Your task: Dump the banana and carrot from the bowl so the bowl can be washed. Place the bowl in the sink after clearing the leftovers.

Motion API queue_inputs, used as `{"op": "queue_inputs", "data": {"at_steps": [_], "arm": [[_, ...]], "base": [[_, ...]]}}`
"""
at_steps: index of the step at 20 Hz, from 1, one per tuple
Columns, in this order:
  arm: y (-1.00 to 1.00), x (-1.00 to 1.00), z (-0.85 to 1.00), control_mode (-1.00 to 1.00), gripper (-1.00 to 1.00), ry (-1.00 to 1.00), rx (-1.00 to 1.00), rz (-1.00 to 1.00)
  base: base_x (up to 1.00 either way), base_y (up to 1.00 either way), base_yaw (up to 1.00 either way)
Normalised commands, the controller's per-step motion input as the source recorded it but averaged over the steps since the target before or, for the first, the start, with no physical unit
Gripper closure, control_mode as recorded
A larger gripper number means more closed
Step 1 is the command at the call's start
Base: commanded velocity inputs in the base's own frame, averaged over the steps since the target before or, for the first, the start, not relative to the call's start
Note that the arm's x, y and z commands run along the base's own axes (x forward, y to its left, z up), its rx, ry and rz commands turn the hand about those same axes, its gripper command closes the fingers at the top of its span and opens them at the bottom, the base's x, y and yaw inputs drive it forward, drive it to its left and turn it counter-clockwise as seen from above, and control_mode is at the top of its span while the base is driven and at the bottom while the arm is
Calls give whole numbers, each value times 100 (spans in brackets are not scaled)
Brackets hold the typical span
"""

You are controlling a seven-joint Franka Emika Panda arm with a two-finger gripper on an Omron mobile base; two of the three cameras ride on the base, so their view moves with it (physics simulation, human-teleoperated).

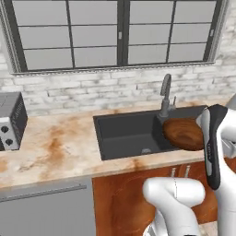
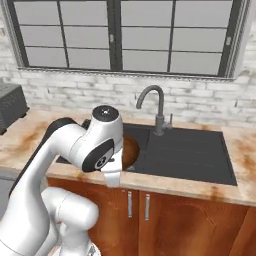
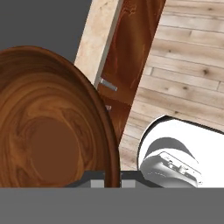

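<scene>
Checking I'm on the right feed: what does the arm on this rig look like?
A glossy white arm of rounded, tubular links with dark bands at the joints and a dark-rimmed round cap on one joint. In the left base view a link shows a long black stripe. No cables or lettering are visible.

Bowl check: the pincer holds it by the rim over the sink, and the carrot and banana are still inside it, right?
Not quite. The bowl is empty: the hand view shows bare wood inside, no carrot or banana. The rest holds: the pincer is shut on its rim, and the left base view shows it over the sink.
</scene>
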Motion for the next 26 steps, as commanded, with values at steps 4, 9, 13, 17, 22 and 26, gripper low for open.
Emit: {"op": "queue_inputs", "data": {"at_steps": [4, 9, 13, 17, 22, 26], "arm": [[0, 0, 0, 100, 100, 0, 0, 0], [0, 0, 0, 100, 100, 0, 0, 0], [0, 0, 0, 100, 100, 0, 0, 0], [0, 0, 0, 100, 100, 0, 0, 0], [-88, 10, -1, -100, 100, 6, 3, -23], [-100, 62, -9, -100, 100, 14, 2, -28]], "base": [[49, 100, 0], [43, 100, 0], [59, 50, -2], [27, 7, 0], [0, 0, 0], [0, 0, 0]]}}
